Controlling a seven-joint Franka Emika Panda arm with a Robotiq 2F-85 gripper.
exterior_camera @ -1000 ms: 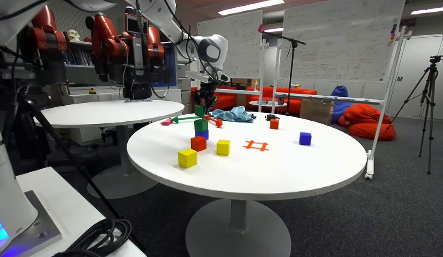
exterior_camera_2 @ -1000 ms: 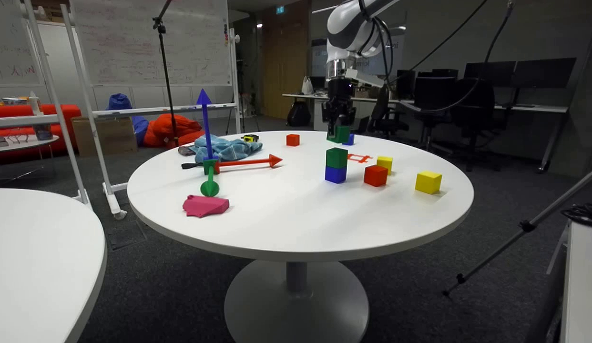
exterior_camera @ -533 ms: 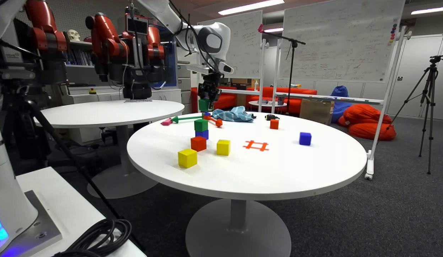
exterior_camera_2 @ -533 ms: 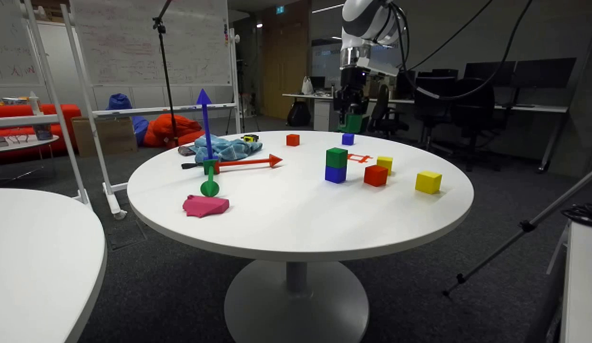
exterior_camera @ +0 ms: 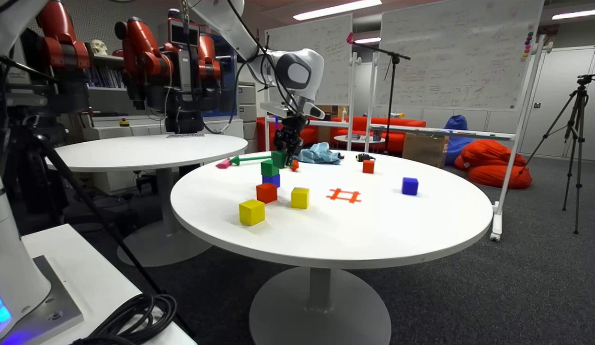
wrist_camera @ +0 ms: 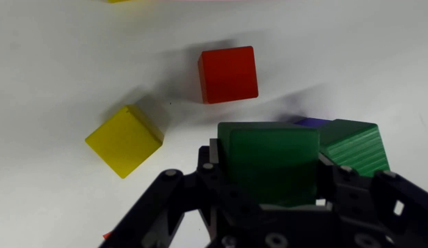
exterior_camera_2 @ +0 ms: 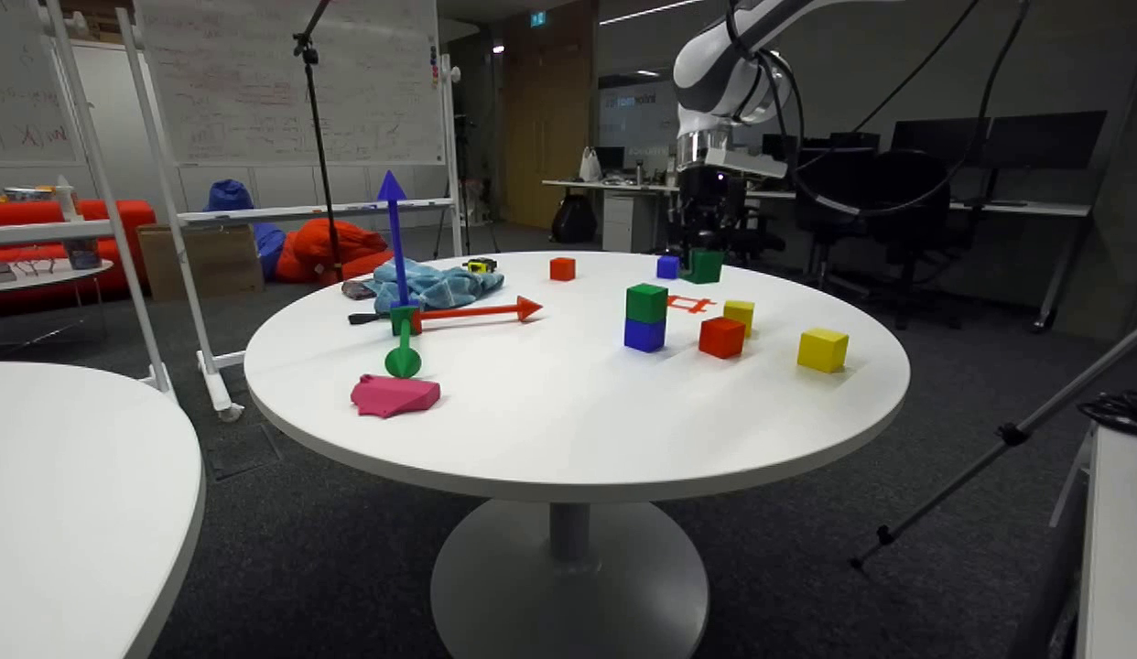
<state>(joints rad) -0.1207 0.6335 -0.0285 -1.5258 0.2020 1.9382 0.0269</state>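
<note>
My gripper [wrist_camera: 269, 155] is shut on a green cube [wrist_camera: 276, 148], one finger pressing each side. In both exterior views this held cube [exterior_camera_2: 706, 267] hangs over the round white table [exterior_camera: 374, 230]. Close by stands a stack of a second green cube [exterior_camera_2: 646, 303] on a blue cube [exterior_camera_2: 644, 335]. The wrist view shows the stack's green cube [wrist_camera: 358, 151] just right of the held one, which hides most of the blue below. Ahead in that view lies a red cube [wrist_camera: 229, 75], and to the left a yellow cube [wrist_camera: 124, 141].
Another yellow cube [exterior_camera: 252, 212] sits near the table edge. Farther off are a blue cube [exterior_camera: 409, 186], an orange-red cube [exterior_camera: 368, 166] and a red tape mark [exterior_camera: 344, 195]. A three-arrow frame [exterior_camera_2: 396, 247], a blue cloth [exterior_camera_2: 445, 286] and a pink piece [exterior_camera_2: 395, 395] occupy another side.
With the green cube in its grip, the gripper has shifted rightward in both exterior views, rising a little and then dropping lower. The stack and loose cubes have stayed put.
</note>
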